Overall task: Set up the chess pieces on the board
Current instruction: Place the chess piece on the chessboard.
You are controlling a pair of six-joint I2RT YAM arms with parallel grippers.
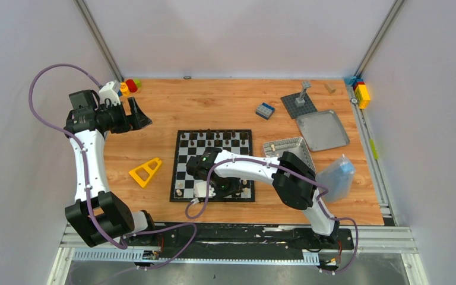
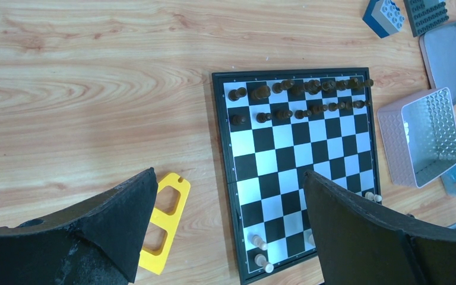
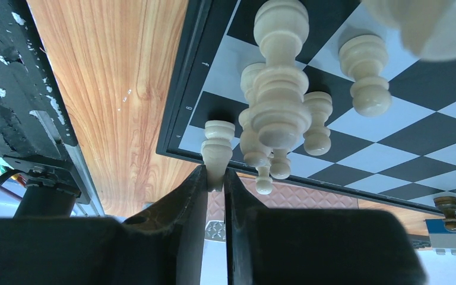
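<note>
I have the right hand (image 3: 215, 175) clamped tight on a small cream turned-wood chess piece (image 3: 218, 139). Both black fingers (image 3: 184, 208) squeeze its narrow end, and the rest sticks out past the tips. It hangs over the near row of squares on the flat black-and-white checked chessboard (image 1: 185, 169); whether it touches the board I cannot tell. Just beside it, a knot of other cream pieces (image 3: 279, 89) stands upright on the near squares, crowded so close that they overlap in the wrist view.

From above, the right arm lies across the near half of the board and hides most of that row. The dark brown pieces (image 2: 303, 98) stand in the two far rows — upright, one to a square as far as I can see.

The left hand (image 2: 230, 175) hangs above the far left of the orange-brown wooden table (image 1: 225, 101), well apart from the board, its fingers spread wide.

A yellow triangular plastic frame (image 1: 145, 172) lies flat on the table left of the board. On the right, a rectangular pale pink plastic box sits just beside the board's far corner, with its flat grey lid (image 1: 322, 129) next to it. Farther back sit a blue toy brick (image 1: 265, 110) and a grey studded building plate (image 1: 298, 105). A clear bluish plastic bag (image 1: 336, 177) lies near the right arm's elbow.
</note>
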